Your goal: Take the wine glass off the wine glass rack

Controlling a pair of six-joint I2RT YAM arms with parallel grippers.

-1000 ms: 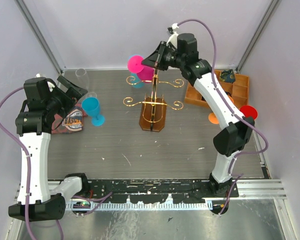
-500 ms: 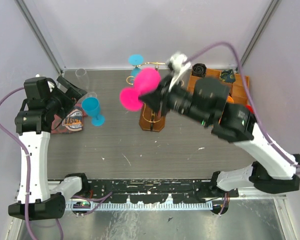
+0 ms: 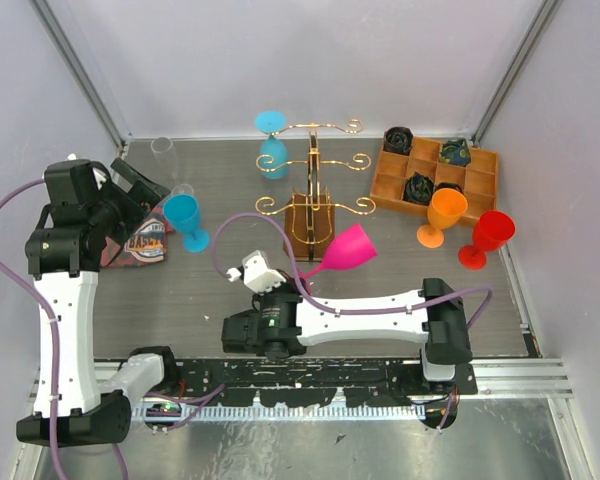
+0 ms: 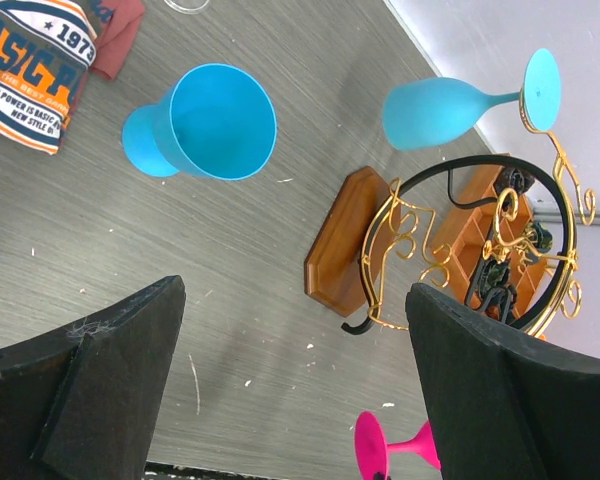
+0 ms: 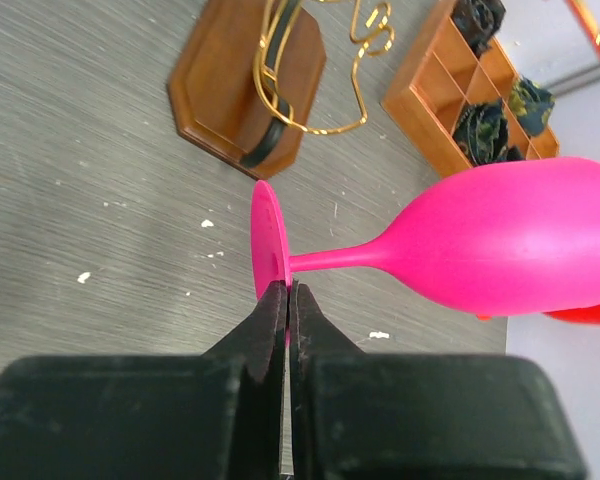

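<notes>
While the right gripper (image 5: 287,292) pinches the foot rim of the pink wine glass (image 5: 500,240), the glass lies level, off and just near of the wine glass rack (image 3: 310,215), bowl pointing right and slightly far. Left gripper (image 4: 292,300): spread, empty, farther away.

The rack (image 3: 310,240) stands mid-table toward the back, with a hung glass (image 3: 272,152) on its top left arm and the tray (image 3: 483,170) just to its right. In front of the tray stand an inner glass (image 3: 442,215) and, right of it and nearer, an outer glass (image 3: 488,235). In front of the rack and apart from it, the wine glass (image 3: 348,248) is sideways, bowl to the right, foot pinched in the right gripper (image 3: 302,272); far left, a left glass (image 3: 185,218) stands just right of a cloth (image 3: 145,243), with a back glass (image 3: 164,150) behind them near the wall.
</notes>
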